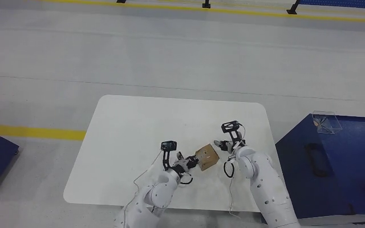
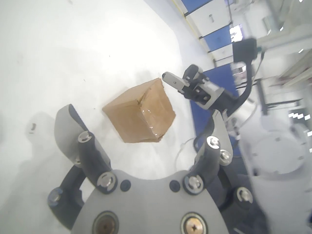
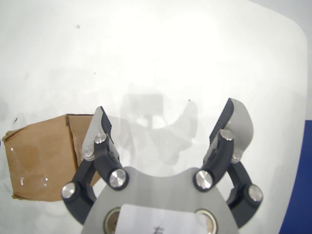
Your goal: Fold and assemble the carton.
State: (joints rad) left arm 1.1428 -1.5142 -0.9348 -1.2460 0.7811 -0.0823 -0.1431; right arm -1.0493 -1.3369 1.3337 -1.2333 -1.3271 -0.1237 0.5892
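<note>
Left gripper [image 2: 139, 115] and right gripper [image 3: 165, 107] gape wide and empty, flanking the carton [image 3: 41, 157] sitting near the table's [image 1: 142, 131] front edge, where a one-sided shove could skid it off or cave a wall.

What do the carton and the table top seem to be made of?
The carton: brown cardboard, matte, with frayed edges; glossy clear tape glints on it. The table: smooth white top, faintly glossy, perhaps laminate or plastic.
</note>
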